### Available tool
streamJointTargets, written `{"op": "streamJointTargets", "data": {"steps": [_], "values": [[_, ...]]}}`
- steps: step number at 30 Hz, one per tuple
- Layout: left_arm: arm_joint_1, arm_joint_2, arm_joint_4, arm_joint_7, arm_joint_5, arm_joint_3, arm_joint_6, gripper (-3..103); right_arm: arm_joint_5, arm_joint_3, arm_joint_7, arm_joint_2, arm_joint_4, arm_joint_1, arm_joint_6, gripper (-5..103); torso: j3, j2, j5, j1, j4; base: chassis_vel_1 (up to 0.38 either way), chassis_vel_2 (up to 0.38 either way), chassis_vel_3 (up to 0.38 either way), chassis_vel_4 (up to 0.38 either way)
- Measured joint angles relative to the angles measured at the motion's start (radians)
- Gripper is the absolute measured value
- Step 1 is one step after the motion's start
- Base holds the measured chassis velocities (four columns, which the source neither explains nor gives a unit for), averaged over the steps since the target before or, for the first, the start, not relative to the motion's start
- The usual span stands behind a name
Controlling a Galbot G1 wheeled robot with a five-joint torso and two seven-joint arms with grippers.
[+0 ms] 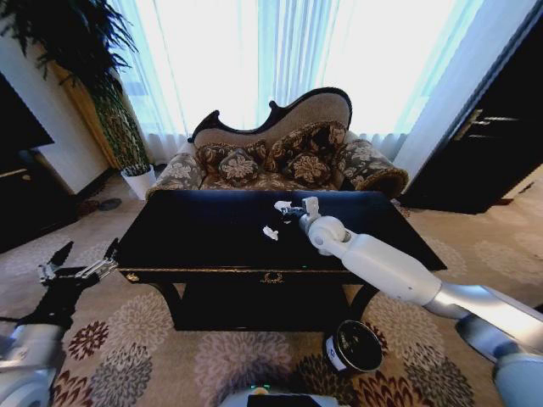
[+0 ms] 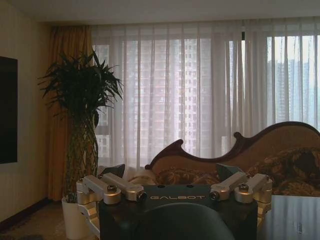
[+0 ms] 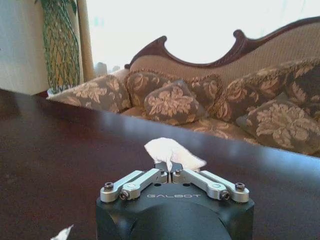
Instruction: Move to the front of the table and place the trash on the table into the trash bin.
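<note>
While the right arm stretches forward over the table (image 1: 195, 233), the right gripper (image 3: 170, 172) pinches a white paper wad (image 3: 172, 153) at the far middle of the top. A smaller white scrap (image 1: 270, 232) lies nearer. Left of the table, the left gripper (image 1: 78, 264) hangs spread wide, and the trash bin (image 1: 352, 346) stands upright on the carpet.

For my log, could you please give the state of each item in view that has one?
Right tool: shut on the paper wad, over the table.
Left tool: open, off the table's left end.
Small scrap: lying loose on the table.
Bin: upright on the carpet, open-topped.
</note>
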Motion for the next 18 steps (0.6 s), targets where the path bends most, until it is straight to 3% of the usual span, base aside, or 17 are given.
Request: {"op": "streamJointTargets", "data": {"steps": [10,16,18], "values": [[0.000,0.000,0.000,0.000,0.000,0.000,0.000,100,-0.072,0.119,-0.033,-0.113,0.093,-0.080,0.034,0,0.000,0.000,0.0000,0.000,0.0000,0.000,0.000,0.000,0.000],[0.000,0.000,0.000,0.000,0.000,0.000,0.000,100,-0.124,0.296,-0.052,-0.177,0.149,-0.239,0.062,0,0.000,0.000,0.0003,0.000,-0.0001,0.000,0.000,0.000,0.000],[0.000,0.000,0.000,0.000,0.000,0.000,0.000,100,-0.145,0.402,-0.051,-0.206,0.173,-0.327,0.078,0,0.000,0.000,0.0002,0.000,0.0000,0.000,0.000,0.000,0.000]]}}
